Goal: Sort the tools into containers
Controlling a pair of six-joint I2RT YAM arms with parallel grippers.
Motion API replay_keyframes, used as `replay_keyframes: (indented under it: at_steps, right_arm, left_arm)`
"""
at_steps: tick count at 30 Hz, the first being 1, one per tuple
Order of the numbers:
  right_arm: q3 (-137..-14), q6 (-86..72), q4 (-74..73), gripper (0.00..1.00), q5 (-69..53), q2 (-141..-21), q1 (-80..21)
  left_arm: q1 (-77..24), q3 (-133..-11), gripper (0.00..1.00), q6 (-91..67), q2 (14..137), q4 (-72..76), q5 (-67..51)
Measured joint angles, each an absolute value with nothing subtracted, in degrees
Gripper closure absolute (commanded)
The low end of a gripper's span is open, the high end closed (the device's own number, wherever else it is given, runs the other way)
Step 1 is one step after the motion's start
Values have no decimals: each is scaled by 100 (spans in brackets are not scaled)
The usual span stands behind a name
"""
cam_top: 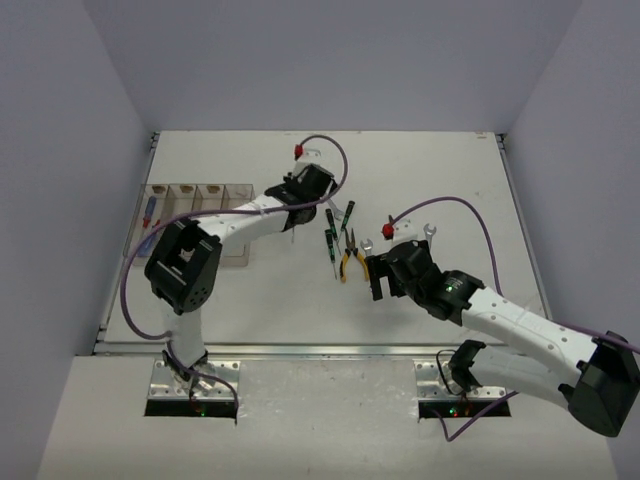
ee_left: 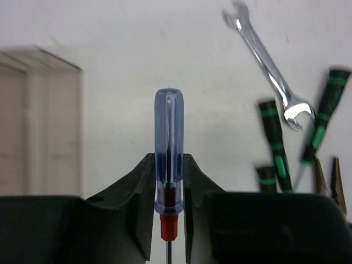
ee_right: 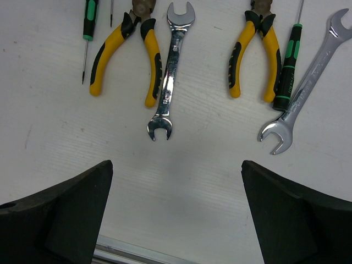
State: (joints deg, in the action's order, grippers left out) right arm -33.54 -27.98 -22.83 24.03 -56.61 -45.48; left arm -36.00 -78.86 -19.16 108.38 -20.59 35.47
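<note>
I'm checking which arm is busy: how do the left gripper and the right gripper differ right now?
The left gripper is shut on a blue-handled screwdriver; the right gripper is open and holds nothing. The left gripper is nearer the clear bins; the right gripper has yellow pliers and a wrench lying just ahead of it. Both are black.

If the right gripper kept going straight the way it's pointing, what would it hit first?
Likely the small silver wrench lying ahead of the right gripper, or the bare table just short of it; depth is hard to judge.
</note>
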Motion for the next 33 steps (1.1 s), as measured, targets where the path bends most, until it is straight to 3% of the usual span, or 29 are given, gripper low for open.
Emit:
replay_keyframes:
  at_steps: [5, 9, 13, 20, 33]
  right_arm:
    - [-3354, -2781, -2283, 1, 2375, -5653, -4512]
    - [-3354, -2749, -2281, 1, 2294, -5650, -4464]
    - [-3354, -2737, -2279, 1, 2188, -5649, -4422]
    - [-3354, -2697, -2286, 1, 1995, -5469, -4401]
    - [-3354, -2692, -2283, 1, 1791, -5642, -4397]
  left_arm:
    - [-2392, -7886, 100, 538, 9986, -501, 4248]
    - [-890, -6846, 100, 1760, 9370, 1251, 4297]
    - [176, -6155, 100, 2643, 9316, 1910, 4168]
    - [309, -5658, 100, 4042, 9619, 2602, 3863]
    - [600, -5400, 100, 4926, 10550, 3265, 3399]
